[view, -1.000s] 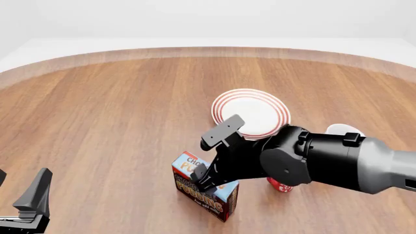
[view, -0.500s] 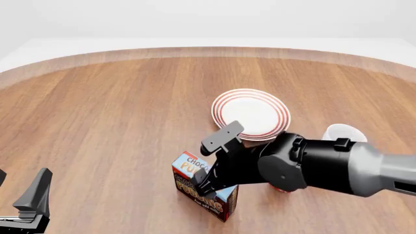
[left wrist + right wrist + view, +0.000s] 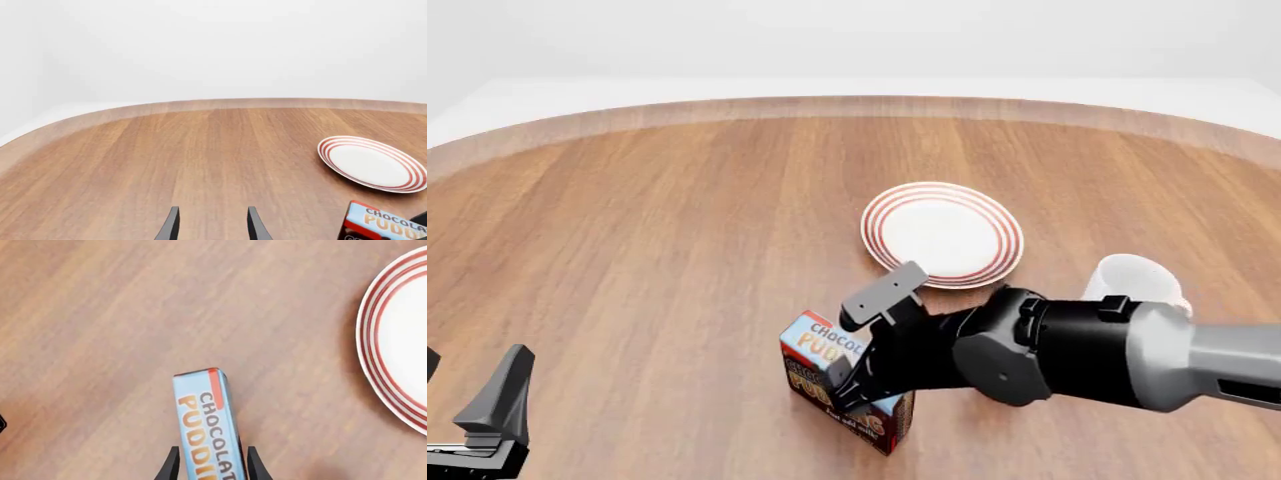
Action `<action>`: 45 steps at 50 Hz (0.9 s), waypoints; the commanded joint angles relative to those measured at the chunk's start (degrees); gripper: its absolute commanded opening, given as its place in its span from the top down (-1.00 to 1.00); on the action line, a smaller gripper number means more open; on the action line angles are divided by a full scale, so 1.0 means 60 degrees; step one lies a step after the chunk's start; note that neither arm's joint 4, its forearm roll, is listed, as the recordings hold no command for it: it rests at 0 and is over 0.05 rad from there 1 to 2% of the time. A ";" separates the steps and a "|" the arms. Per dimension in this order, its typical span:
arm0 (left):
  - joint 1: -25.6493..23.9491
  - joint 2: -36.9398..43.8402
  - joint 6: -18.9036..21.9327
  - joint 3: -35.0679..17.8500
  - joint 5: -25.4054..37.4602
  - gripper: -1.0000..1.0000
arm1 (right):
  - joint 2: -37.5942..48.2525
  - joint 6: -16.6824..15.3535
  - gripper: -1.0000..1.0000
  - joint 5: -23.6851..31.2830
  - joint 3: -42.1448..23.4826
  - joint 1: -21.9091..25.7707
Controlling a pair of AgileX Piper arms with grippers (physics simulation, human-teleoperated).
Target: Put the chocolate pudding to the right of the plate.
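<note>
You moved the right gripper (image 3: 857,340) lower; its open fingers sit around the chocolate pudding (image 3: 827,352). Left gripper (image 3: 211,226) open.

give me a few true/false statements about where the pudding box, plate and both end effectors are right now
1. The chocolate pudding stands upright on the table. True.
2. The box lies on the plate. False: it is on the wood, nearer the camera, apart from the plate.
3. The right end effector straddles the box's top edge. True.
4. The left end effector holds the box. False: nothing is between its fingers.
5. A white mug sits right of the plate. True.
</note>
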 commanded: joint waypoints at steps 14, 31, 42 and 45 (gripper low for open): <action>0.0003 0.0008 -0.0003 0.0000 -0.0001 -1.00 | 0.0348 0.0176 -1.00 -0.0386 0.0169 0.0045; 0.0026 -0.0009 0.0002 -0.0010 0.0015 -1.00 | 0.0281 -0.0182 1.00 -0.0628 0.0379 -0.0160; 0.0027 -0.0013 0.0001 -0.0011 0.0021 -1.00 | 0.0071 -0.0294 1.00 -0.0406 0.0277 -0.0202; 0.0027 -0.0009 -0.0002 -0.0010 0.0021 -1.00 | -0.0067 -0.0539 1.00 -0.0164 0.0176 -0.0323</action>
